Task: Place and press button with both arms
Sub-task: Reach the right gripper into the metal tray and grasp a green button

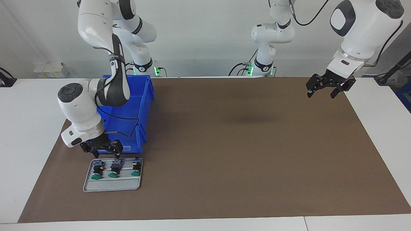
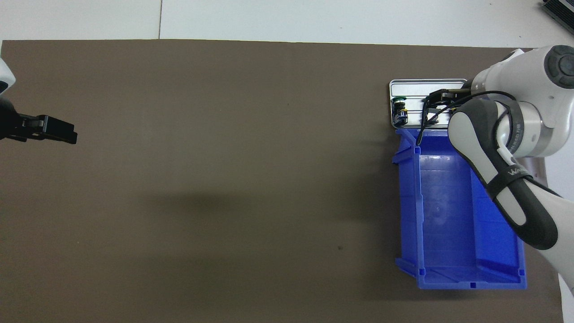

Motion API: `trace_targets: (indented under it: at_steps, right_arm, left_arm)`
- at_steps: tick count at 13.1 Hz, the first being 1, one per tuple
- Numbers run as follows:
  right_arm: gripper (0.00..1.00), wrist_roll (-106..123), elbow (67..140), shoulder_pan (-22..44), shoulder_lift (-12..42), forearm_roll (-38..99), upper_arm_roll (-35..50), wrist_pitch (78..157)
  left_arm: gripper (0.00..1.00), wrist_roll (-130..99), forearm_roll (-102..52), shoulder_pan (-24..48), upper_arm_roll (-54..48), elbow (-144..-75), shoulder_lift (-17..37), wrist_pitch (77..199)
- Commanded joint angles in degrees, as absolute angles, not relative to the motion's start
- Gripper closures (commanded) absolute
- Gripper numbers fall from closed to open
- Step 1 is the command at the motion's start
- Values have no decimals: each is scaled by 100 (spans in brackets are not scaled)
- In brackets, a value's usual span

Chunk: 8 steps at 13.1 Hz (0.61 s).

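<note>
A small grey tray (image 1: 112, 185) lies at the right arm's end of the brown mat, holding three green-capped buttons in a row. Two are plain: the end button (image 1: 96, 170) and the middle button (image 1: 114, 168). The third (image 1: 136, 166) has a yellow mark and also shows in the overhead view (image 2: 399, 110). My right gripper (image 1: 104, 154) is low over the rear ends of the two plain buttons, fingers apart; which one it straddles I cannot tell. In the overhead view the right gripper (image 2: 432, 107) hides both, but for the middle button's rear end. My left gripper (image 1: 322, 94) hangs open and unladen over the mat's edge at the left arm's end.
A blue bin (image 1: 143, 106) stands on the mat right beside the tray, nearer to the robots, with the right arm reaching over it. The brown mat (image 1: 240, 144) covers most of the white table.
</note>
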<state>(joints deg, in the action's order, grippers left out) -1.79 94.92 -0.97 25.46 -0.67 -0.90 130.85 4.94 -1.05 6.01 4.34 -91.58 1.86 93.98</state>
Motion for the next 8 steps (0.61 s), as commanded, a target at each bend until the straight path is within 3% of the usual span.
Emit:
trace_targets:
  at_steps: [1, 6, 8]
  right_arm:
    - [9, 175, 9422, -149, 2890, 70, -97, 13307]
    - [14, 193, 9562, -106, 3164, 114, -97, 13798]
    - [26, 193, 9668, -97, 3164, 114, -97, 13852]
  left_arm:
    - [1, 483, -26, 545, 387, -9343, 26, 9457]
    - [1, 483, -26, 545, 387, -9343, 26, 9457]
    - [1, 483, -26, 545, 387, -9343, 26, 9457]
